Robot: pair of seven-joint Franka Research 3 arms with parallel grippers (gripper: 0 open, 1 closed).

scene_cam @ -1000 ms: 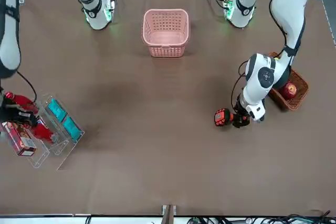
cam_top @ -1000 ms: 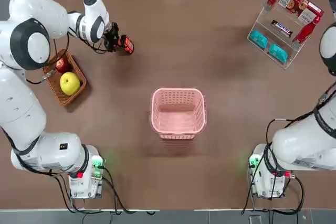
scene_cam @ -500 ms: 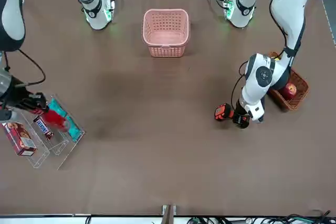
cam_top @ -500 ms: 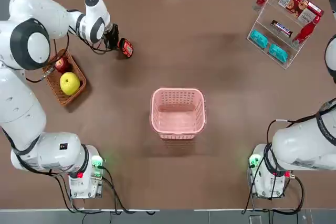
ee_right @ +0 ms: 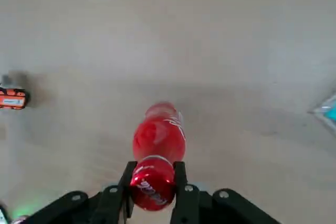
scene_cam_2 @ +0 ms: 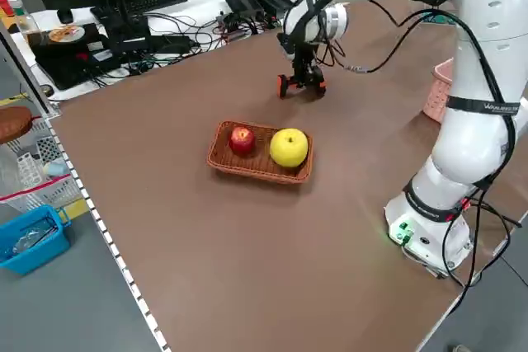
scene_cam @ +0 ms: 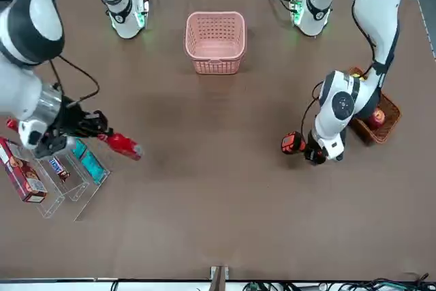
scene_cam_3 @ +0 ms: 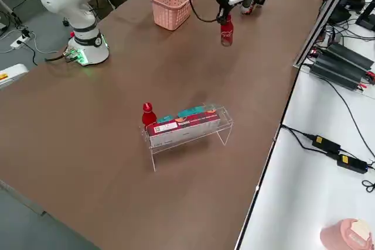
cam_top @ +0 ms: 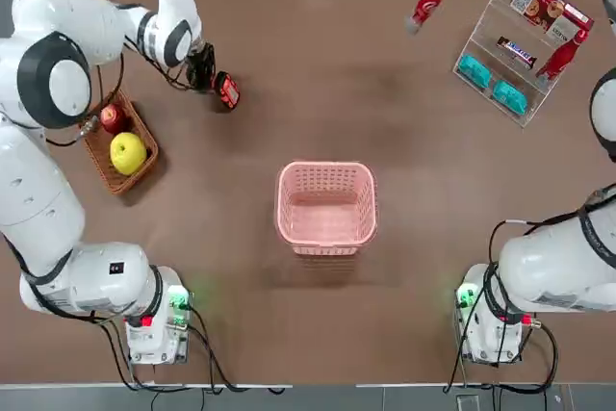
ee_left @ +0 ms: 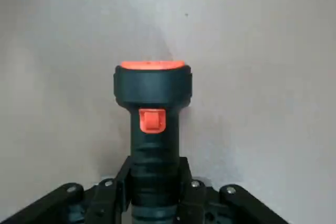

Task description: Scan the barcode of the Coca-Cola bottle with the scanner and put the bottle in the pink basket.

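Right end effector [ee_right: 153, 192] clamps Coca-Cola bottle [ee_right: 157, 145]; left end effector [ee_left: 154, 198] grips scanner [ee_left: 152, 119], seemingly lifted.

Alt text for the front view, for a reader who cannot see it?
The right gripper holds a Coca-Cola bottle above the brown table, beside a clear rack of snacks. Across the table, the left gripper grips the scanner near a fruit basket; the pink basket stands beyond.

You see a matt brown surface [cam_top: 385, 122] under a pale pink lattice plastic basket [cam_top: 326, 204]. The small red-labelled plastic Coca-Cola bottle [ee_right: 157, 140] looks glossy. The black scanner with orange-red trim [ee_left: 152, 114] shows matt, ribbed plastic. The clear display rack [cam_top: 510, 55] looks like smooth acrylic; the brown fruit basket [cam_top: 106, 156] is woven wicker.
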